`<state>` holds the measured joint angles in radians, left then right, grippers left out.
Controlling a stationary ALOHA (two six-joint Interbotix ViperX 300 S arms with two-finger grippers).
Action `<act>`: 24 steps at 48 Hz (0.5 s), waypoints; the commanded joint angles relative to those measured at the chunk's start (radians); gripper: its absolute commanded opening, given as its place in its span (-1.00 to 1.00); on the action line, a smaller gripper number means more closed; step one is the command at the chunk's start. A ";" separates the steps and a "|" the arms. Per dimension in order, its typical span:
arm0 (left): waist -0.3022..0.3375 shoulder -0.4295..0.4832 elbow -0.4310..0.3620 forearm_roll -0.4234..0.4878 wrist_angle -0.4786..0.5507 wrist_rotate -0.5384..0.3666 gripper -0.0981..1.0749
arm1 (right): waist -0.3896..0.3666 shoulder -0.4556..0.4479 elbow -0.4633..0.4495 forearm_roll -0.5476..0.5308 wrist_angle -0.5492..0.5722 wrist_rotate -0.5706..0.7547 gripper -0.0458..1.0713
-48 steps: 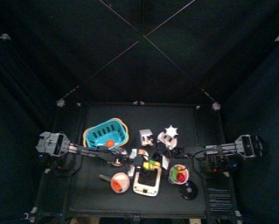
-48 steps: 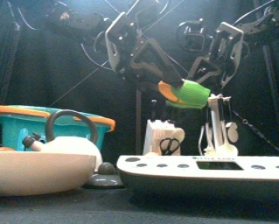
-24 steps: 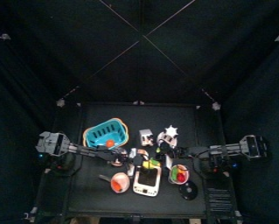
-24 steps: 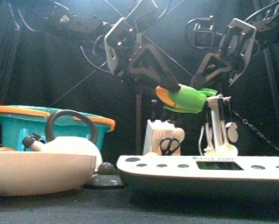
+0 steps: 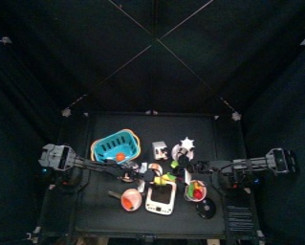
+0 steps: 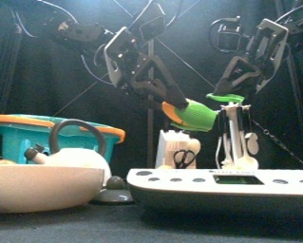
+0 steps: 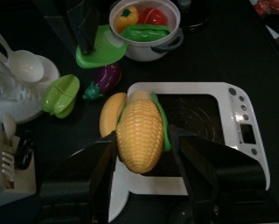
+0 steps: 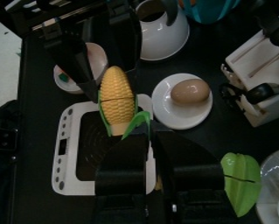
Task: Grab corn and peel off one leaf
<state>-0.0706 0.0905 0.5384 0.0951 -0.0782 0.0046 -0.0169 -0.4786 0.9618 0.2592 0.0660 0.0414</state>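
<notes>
The corn hangs in mid-air above the white kitchen scale, and the left gripper has it near the rounded tip, jaws spread wide around the fat yellow body. From the front it sits tilted, green end low, above the scale. It looks like a light, rigid plastic toy with a smooth, rather slippery cob, so the broad hold around its thickest part seems the safe one. The leaves look like thin stiff shells that should pop off when pulled from the tip. The right gripper meets it from the other side of the scale, jaws nearly closed on the tip of a bright green leaf, which stands off the cob's lower end. One green toy star fruit lies on the table beside the scale, near a white bowl of toy food. So both grips are set, one wide, one pinching.
</notes>
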 commanded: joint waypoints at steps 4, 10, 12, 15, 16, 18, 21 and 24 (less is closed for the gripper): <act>0.003 -0.034 0.020 0.002 -0.084 -0.002 0.08 | -0.002 -0.015 -0.002 0.000 -0.003 -0.002 -0.29; 0.003 -0.034 0.029 0.000 -0.109 -0.002 0.08 | -0.002 -0.018 0.002 0.000 -0.003 -0.002 -0.29; 0.003 -0.034 0.032 0.000 -0.107 -0.002 0.08 | -0.002 -0.018 0.003 -0.002 -0.003 -0.002 -0.29; 0.003 -0.034 0.037 -0.002 -0.109 -0.003 0.08 | -0.002 -0.020 0.003 0.000 -0.003 -0.002 -0.29; 0.003 -0.034 0.040 -0.003 -0.109 -0.003 0.08 | -0.002 -0.020 0.003 0.000 -0.003 -0.002 -0.29; 0.003 -0.034 0.041 -0.005 -0.109 -0.003 0.08 | -0.002 -0.020 0.003 -0.002 -0.003 -0.002 -0.29; 0.003 -0.034 0.041 -0.005 -0.109 -0.003 0.08 | -0.002 -0.021 0.003 0.000 -0.003 -0.002 -0.29; 0.005 -0.035 0.041 -0.005 -0.110 -0.003 0.08 | -0.002 -0.025 0.003 0.000 -0.003 -0.002 -0.29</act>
<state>-0.0690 0.0828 0.5921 0.0920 -0.1779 0.0031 -0.0169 -0.4863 0.9756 0.2577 0.0675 0.0414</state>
